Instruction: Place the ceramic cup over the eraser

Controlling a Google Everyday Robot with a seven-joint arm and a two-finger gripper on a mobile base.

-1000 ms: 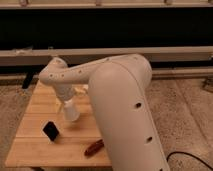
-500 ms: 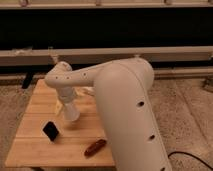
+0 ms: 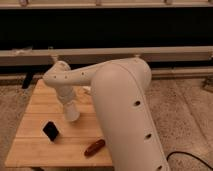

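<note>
My gripper (image 3: pixel 70 109) hangs low over a wooden table (image 3: pixel 35 107) w/ a plank top, boards running left-right, pale honey colour. Under & around the table is a speckled floor (image 3: pixel 185 110), greyish, spreading off to the right of the gripper. A black cable (image 3: pixel 192 156) curls on it, far right & nearer the camera than the gripper. Behind the gripper, past the table's far edge, a pale rail (image 3: pixel 160 54) runs the full width. Above that is a dark wall (image 3: pixel 125 27), nearly black, w/ another pale strip (image 3: pixel 100 4) at the very top. Light is dim & warm.
</note>
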